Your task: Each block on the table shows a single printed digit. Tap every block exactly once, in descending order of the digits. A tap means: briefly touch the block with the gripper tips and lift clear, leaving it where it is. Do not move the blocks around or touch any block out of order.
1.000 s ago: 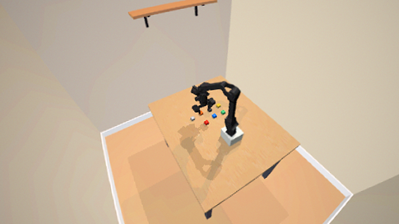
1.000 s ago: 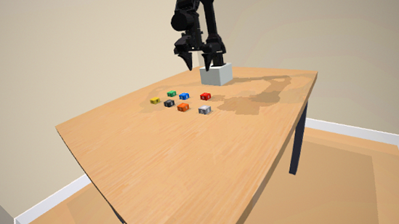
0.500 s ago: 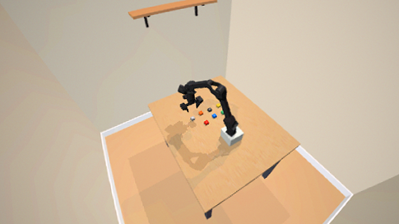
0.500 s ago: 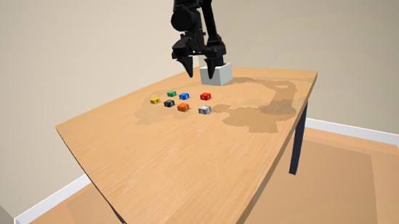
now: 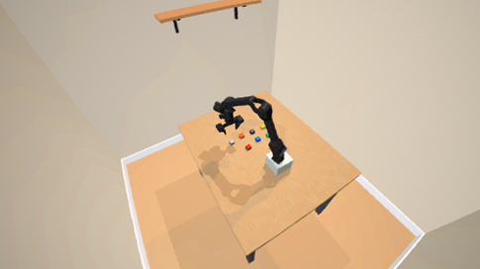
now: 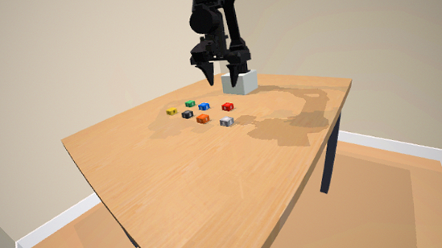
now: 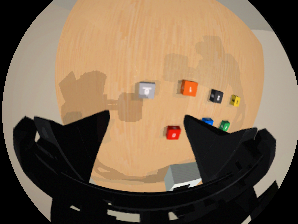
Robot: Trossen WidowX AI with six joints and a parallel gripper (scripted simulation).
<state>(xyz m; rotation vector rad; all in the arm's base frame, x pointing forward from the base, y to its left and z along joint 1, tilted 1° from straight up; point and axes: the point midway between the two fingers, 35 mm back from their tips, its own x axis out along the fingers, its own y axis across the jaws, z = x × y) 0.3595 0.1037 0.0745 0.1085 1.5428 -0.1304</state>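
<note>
My gripper (image 5: 230, 130) (image 6: 223, 86) (image 7: 147, 115) is open and empty, high above the table. In the wrist view, the light grey block (image 5: 231, 142) (image 6: 226, 122) (image 7: 146, 90) lies beyond the gap between the fingertips. The orange block (image 5: 241, 135) (image 6: 203, 119) (image 7: 189, 88) seems to show 1. The red block (image 5: 248, 146) (image 6: 227, 107) (image 7: 173, 133) seems to show 0. The black block (image 6: 187, 114) (image 7: 216, 96), yellow block (image 6: 171, 111) (image 7: 235, 101), green block (image 6: 190, 103) (image 7: 225, 126) and blue block (image 6: 204, 106) (image 7: 207, 121) have unclear digits. The right finger partly hides blue and green in the wrist view.
The arm's pale base block (image 5: 279, 163) (image 6: 239, 83) (image 7: 182, 176) stands on the wooden table (image 5: 294, 194) (image 6: 172, 174) (image 7: 125, 40), near the red block's side. The arm's shadow falls beside the grey block. A shelf (image 5: 207, 8) hangs on the wall, away from the table.
</note>
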